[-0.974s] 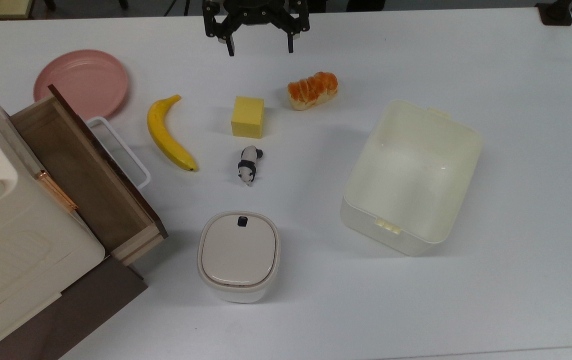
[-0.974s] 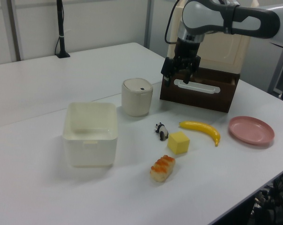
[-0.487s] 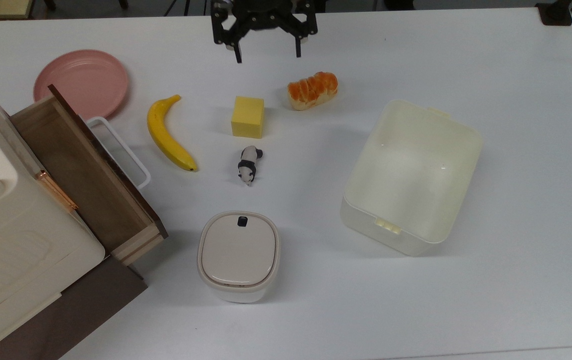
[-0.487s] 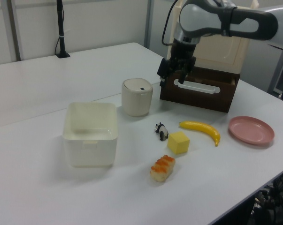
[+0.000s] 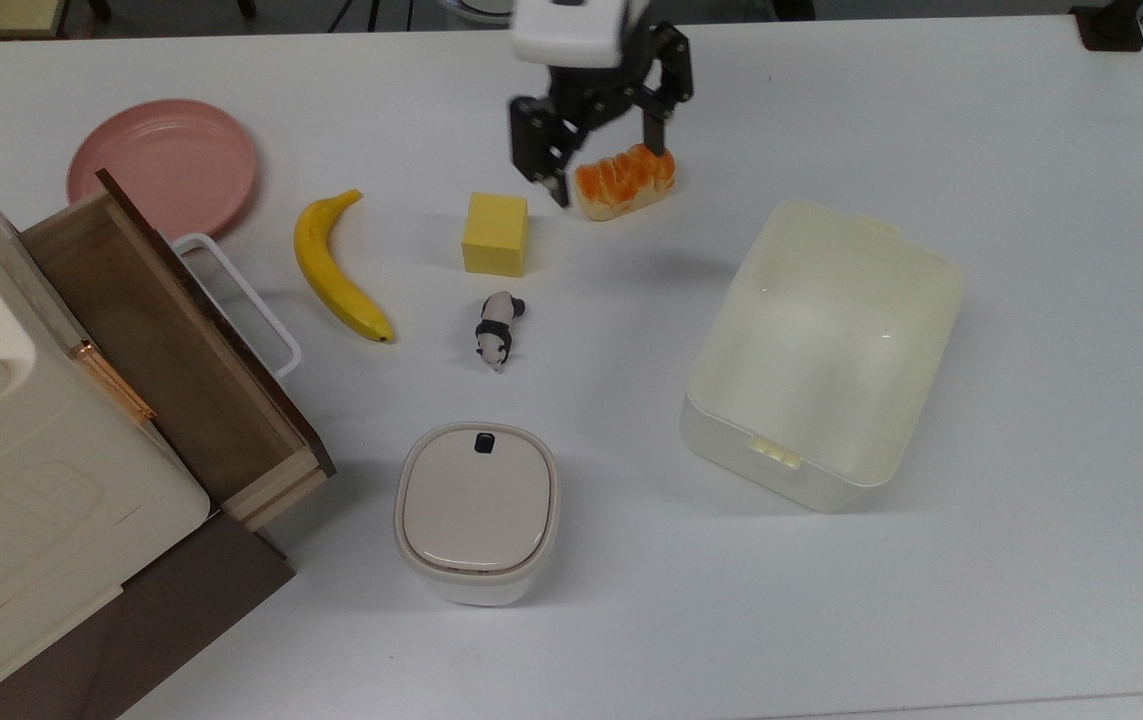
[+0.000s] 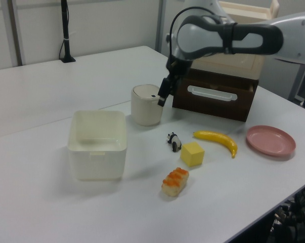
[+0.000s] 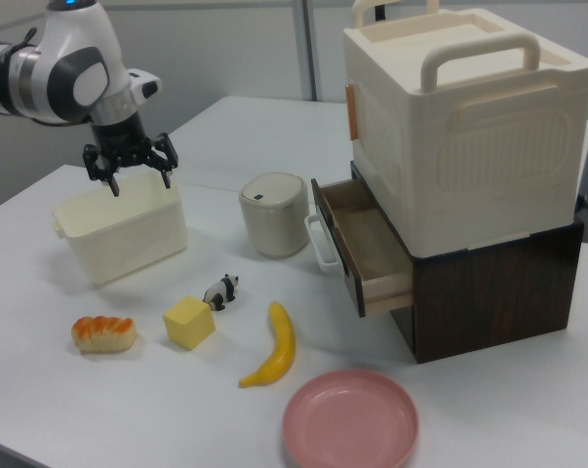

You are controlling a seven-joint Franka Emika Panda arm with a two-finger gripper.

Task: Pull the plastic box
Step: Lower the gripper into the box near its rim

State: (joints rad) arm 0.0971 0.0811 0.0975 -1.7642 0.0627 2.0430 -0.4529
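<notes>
Since the earlier frames I have swung away from the top edge of the top view and come toward the middle of the surface (image 5: 1031,600); my gripper (image 5: 607,172) now hangs in the air at upper centre of that view, overlapping the bread (image 5: 625,180) in the picture, though the right view shows me well above the surface, not touching anything. Nothing else has shifted. My fingers (image 7: 112,183) are spread wide and hold nothing.

The box (image 5: 824,352) sits at right of centre in the top view, open-topped and empty, one latch tab facing the lower edge of the frame and another at its upper right. In the left view it lies at left of centre (image 6: 97,144), and in the right view at the left (image 7: 121,229), with my gripper (image 7: 138,177) seen just above its far rim.

I judge this the approach step: I am travelling toward the box and have not reached it. Next I need to line up over one wall, come down with one finger inside and one outside the rim, close on it, and only then drag. The wall is thin and smooth, so a shallow grip could slip.

I can read no brand, label or writing on anything here.
</notes>
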